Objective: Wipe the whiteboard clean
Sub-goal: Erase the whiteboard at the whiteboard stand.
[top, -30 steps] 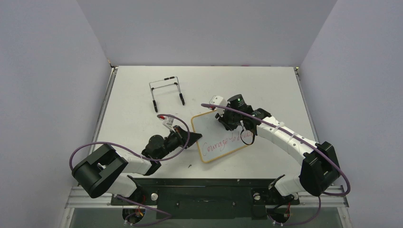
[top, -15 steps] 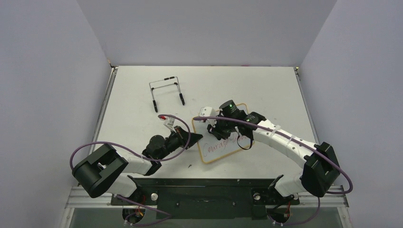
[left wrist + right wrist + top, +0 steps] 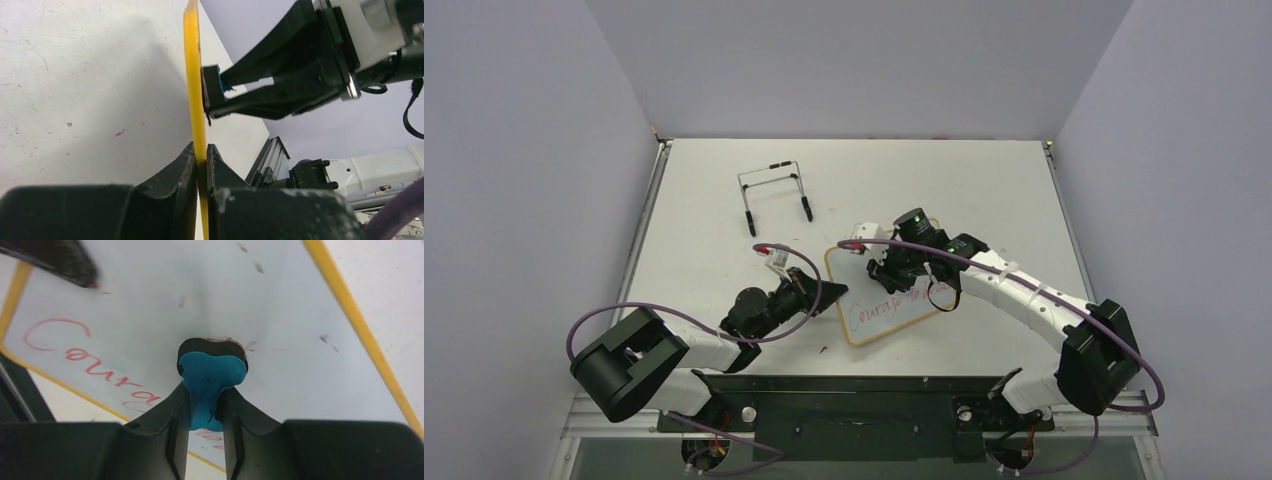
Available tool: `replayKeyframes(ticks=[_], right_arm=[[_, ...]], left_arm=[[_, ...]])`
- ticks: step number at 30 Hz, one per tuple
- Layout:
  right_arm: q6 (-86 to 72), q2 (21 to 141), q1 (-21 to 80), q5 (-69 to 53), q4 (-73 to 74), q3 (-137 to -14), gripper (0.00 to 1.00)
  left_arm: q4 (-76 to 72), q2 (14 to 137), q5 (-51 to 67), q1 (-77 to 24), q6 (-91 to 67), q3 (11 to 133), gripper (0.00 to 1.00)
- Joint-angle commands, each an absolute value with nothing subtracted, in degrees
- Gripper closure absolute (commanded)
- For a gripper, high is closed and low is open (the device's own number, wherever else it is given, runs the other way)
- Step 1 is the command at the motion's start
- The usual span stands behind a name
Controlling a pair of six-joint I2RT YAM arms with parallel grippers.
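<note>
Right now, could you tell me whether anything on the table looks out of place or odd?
Nothing looks damaged or spilled. The whiteboard is held askew above the table, apart from the wire stand, but that fits: the left gripper clamps its frame while the right gripper presses the blue eraser on it.

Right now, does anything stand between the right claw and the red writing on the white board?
Nothing visible does. The right claw presses its small blue eraser onto the flat white gold-framed whiteboard; the red handwriting lies on bare surface beside it.
</note>
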State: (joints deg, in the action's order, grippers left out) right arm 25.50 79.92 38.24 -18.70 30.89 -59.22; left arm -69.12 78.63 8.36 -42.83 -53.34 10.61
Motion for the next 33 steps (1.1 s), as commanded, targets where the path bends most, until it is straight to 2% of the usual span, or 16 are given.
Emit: replayKeyframes(ticks=[1,7,13,18,20,26,30,33], right_arm=[[26.5,78.9,40.7,-22.9,31.8,-60.3,1.00],[17.0,77.3,33.3,-10.5,22.6,-58.1,1.00],[18.3,77.3,34.5,-17.1,24.0,-58.2,1.00],[26.5,78.1,42.5,-26.7,31.5,-59.8,1.00],[27.0,78.6,43.2,-26.1,32.0,-60.1,1.00],[19.9,78.3,38.5,-11.4,25.6,-59.2,1.00],[21.0,77.3,38.5,-11.9,25.8,-58.6,1.00],[23.3,77.9,43.5,-14.3,28.0,-59.4,1.00]], left_arm=[[-77.8,76.0,11.2,-43.8,-51.9,11.8,1.00],[-78.1,77.0,11.9,-43.8,-51.9,12.5,1.00],[-79.7,78.3,12.9,-43.8,-52.9,13.1,1.00],[-79.2,77.5,12.1,-43.8,-53.0,12.8,1.00],[-78.7,77.2,11.9,-43.8,-52.9,12.9,1.00],[-77.5,77.4,11.8,-43.8,-52.5,13.4,1.00],[-77.6,78.1,11.3,-43.8,-53.1,13.9,1.00],[-77.6,78.4,10.0,-43.8,-54.1,13.9,1.00]])
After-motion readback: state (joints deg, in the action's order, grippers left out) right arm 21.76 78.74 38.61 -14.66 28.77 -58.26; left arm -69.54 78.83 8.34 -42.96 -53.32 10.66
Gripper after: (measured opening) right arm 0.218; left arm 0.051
